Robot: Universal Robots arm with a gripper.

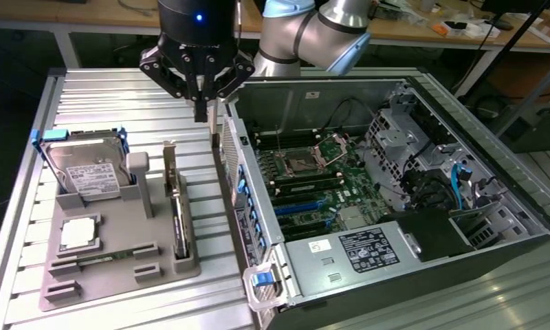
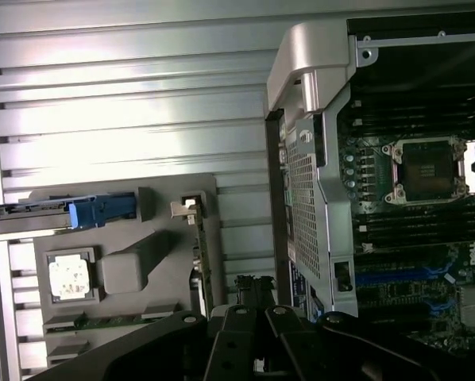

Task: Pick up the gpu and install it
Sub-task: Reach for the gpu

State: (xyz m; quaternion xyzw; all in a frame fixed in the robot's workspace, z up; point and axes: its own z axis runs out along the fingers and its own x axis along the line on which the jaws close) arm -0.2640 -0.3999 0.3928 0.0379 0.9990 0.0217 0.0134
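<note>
Fingers of gripper (image 1: 203, 111) pressed together on nothing, poised high above gap between gpu (image 1: 176, 210) and computer case, gpu upright on edge in grey tray (image 1: 115, 230), open computer case (image 1: 302, 96) at the exterior view's right

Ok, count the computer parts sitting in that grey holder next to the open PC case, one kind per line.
hard drive: 1
processor chip: 1
memory stick: 1
gpu: 1
Total: 4
</note>
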